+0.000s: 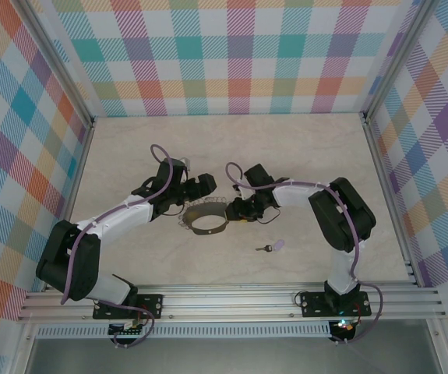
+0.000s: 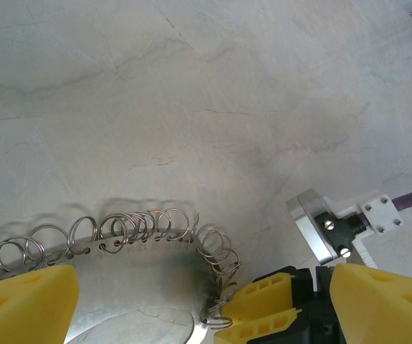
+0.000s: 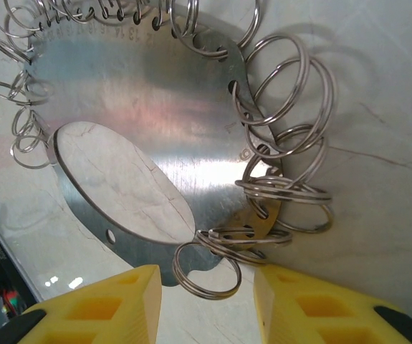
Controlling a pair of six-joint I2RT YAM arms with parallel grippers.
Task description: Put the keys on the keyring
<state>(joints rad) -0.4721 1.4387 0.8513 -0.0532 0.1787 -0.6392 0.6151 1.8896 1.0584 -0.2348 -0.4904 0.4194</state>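
Note:
The keyring (image 1: 208, 221) is a wide silver metal band with several small wire loops hooked through holes along its rim, and it stands mid-table. The key (image 1: 272, 246), tiny with a lilac tag, lies flat on the table to the ring's right, apart from both grippers. My left gripper (image 1: 202, 187) hangs over the ring's far rim (image 2: 130, 233), jaws wide open and holding nothing. My right gripper (image 1: 238, 209) is at the ring's right side. One small loop (image 3: 206, 269) lies between its yellow fingers (image 3: 98, 308) without touching either.
Checked walls enclose the pale marble table (image 1: 301, 156) on three sides, and aluminium rails (image 1: 231, 300) run along the near edge. The right arm's finger and wrist bracket (image 2: 320, 229) sit close to my left gripper.

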